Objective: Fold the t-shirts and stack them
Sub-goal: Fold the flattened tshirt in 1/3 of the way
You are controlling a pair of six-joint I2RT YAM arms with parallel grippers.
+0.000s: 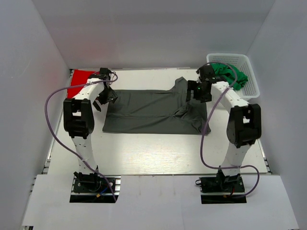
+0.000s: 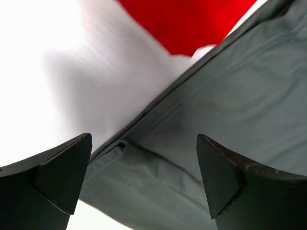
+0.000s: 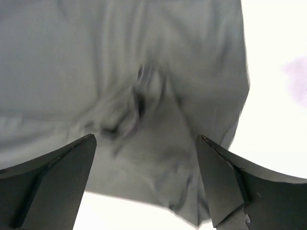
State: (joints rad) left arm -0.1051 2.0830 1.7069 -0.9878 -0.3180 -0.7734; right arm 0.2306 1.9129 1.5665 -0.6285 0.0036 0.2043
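The dark grey t-shirt [image 1: 153, 111] lies flat across the middle of the table, folded lengthwise, with a sleeve sticking out at its far right. My left gripper [image 1: 106, 97] hovers open over its left hem [image 2: 201, 124], nothing between the fingers. My right gripper [image 1: 197, 92] hovers open above the crumpled right end of the grey t-shirt [image 3: 144, 96], also holding nothing. The red t-shirt [image 1: 79, 81] lies at the far left corner behind the left arm, and its red cloth [image 2: 187, 21] shows at the top of the left wrist view.
A white plastic basket [image 1: 235, 74] with green cloth [image 1: 230, 73] in it stands at the far right corner. White walls close in the table on three sides. Purple cables loop beside both arms.
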